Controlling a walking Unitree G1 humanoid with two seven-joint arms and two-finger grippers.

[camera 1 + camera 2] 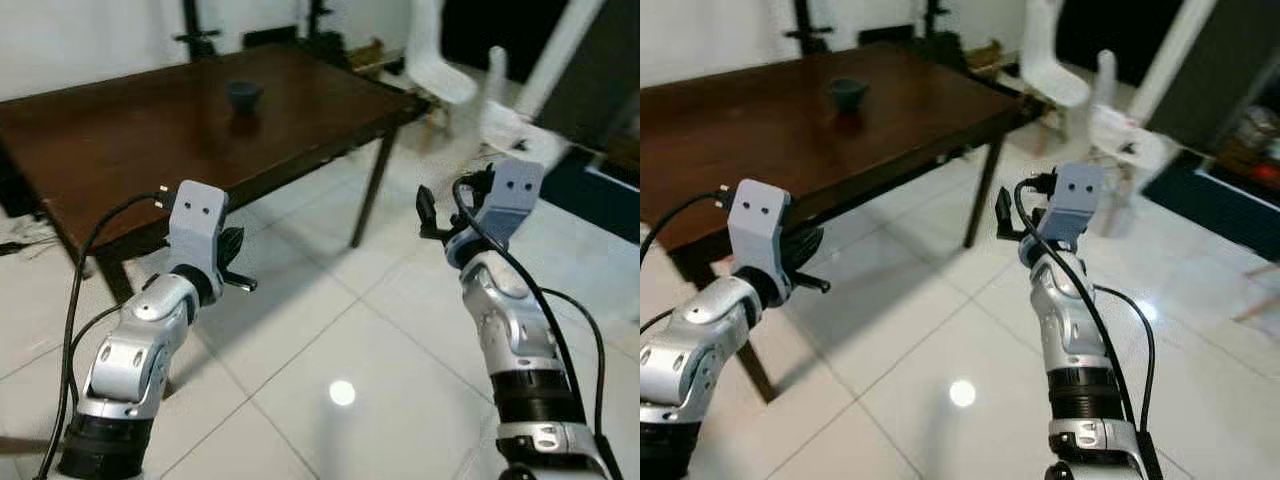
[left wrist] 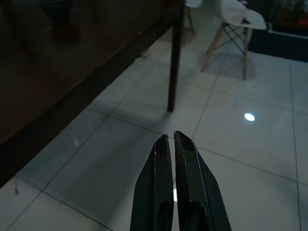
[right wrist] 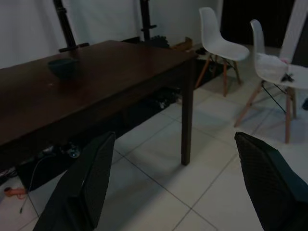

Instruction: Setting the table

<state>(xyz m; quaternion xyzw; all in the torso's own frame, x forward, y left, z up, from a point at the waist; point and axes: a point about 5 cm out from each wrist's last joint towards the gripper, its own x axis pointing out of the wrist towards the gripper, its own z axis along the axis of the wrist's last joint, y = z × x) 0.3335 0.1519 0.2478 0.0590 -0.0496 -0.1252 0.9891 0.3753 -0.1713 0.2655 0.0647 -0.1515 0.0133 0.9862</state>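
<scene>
A robot stands on a white tiled floor (image 1: 330,330) short of a dark wooden tabletop (image 1: 130,120), both arms raised ahead of it. Its left hand (image 2: 174,144) has its fingers pressed together on nothing; its right hand (image 3: 175,159) is spread wide and equally empty. A small dark bowl (image 1: 244,95) sits alone toward the far side of the tabletop, well apart from both hands. White chairs (image 3: 219,43) stand beyond the table's corner. The table-setting job appears to be at the approach stage: nothing is being carried, and the next move likely calls for closing in on the table or fetching tableware before anything can be placed.
</scene>
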